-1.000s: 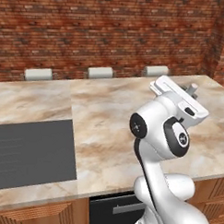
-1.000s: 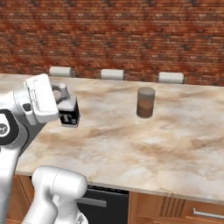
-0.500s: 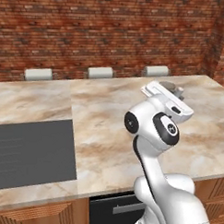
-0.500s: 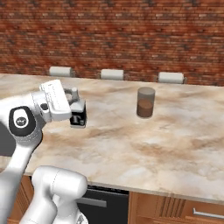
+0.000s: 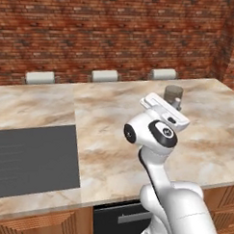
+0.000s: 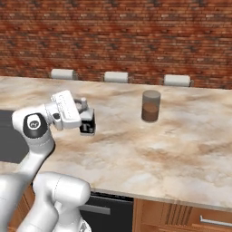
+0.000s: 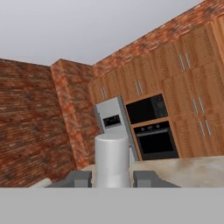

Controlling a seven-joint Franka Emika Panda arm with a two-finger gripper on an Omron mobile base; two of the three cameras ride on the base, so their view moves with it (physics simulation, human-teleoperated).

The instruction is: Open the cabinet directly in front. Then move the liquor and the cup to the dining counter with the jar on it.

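Note:
My gripper (image 6: 87,121) is shut on the liquor (image 6: 84,105), a small dark bottle with a slim pale neck, held upright low over the dining counter (image 6: 149,149). Whether its base touches the marble I cannot tell. In the hand view the pale neck (image 7: 112,159) stands between the two fingertips (image 7: 78,178). The jar (image 6: 151,105), clear with brown contents, stands on the same top to the right of the bottle, well apart from it. In the left base view the jar (image 5: 172,94) peeks out behind my hand. The cup and the cabinet are out of view.
A dark cooktop (image 5: 30,158) is set into the counter's left part. Three pale stool backs (image 6: 116,77) line the far edge before the brick wall. The hand view looks across at a fridge (image 7: 111,120), a wall oven (image 7: 155,140) and tall wooden cupboards.
The arm has swung forward and down, carrying the bottle a little toward the jar and lower over the marble top. The jar has not moved.

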